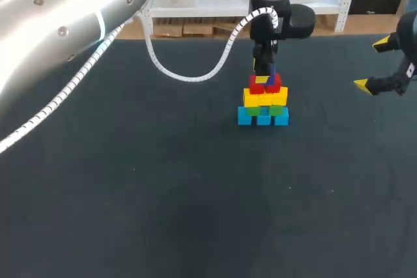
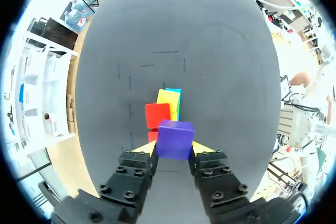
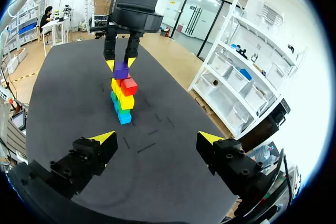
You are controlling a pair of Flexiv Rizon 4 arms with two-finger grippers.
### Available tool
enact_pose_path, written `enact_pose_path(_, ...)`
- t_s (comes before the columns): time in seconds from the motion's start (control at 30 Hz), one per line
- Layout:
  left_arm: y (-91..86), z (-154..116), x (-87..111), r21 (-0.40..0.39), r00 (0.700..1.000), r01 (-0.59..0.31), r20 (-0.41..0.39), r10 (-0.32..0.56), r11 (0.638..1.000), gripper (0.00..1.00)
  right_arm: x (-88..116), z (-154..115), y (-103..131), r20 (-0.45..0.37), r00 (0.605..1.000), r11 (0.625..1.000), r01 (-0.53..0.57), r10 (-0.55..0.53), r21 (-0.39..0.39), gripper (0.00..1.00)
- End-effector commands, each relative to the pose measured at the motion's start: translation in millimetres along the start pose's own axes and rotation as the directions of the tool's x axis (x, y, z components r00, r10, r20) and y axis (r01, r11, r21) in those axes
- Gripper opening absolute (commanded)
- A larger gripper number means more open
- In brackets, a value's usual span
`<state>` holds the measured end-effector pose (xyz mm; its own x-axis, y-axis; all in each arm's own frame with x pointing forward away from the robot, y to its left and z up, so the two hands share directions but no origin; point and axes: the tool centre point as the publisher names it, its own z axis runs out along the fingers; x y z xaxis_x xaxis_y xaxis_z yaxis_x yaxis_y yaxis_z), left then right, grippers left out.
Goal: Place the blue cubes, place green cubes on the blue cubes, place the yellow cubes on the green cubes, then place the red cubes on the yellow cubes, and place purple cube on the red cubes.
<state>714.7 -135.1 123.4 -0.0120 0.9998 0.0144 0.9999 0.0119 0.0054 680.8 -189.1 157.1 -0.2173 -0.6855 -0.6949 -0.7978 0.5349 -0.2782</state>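
A pyramid of cubes stands on the black table: blue cubes at the bottom, then green, yellow and red cubes. My left gripper hangs straight over the top, shut on the purple cube, which is just at the red cubes. Whether it rests on them I cannot tell. In the right wrist view the purple cube tops the stack, between the left gripper's yellow fingertips. My right gripper is open and empty, off to the right of the stack.
A white cable loops down from the left arm to the left of the stack. The black table runs wide around the stack on all sides.
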Motion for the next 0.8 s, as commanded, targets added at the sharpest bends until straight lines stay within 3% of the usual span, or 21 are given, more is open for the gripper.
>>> enact_pose_path(0.03,6.8,2.1,-2.9,0.013,1.000,0.005,-0.009,-0.005,1.000,0.00,-0.7,0.5,1.8,-0.004,1.000,1.000,-0.001,0.001,0.009,1.00)
enact_pose_path(0.8,8.4,4.8,-2.9,0.021,1.000,0.019,-0.007,-0.018,1.000,0.00,-0.7,0.5,1.8,-0.004,1.000,1.000,-0.001,0.001,0.009,1.00)
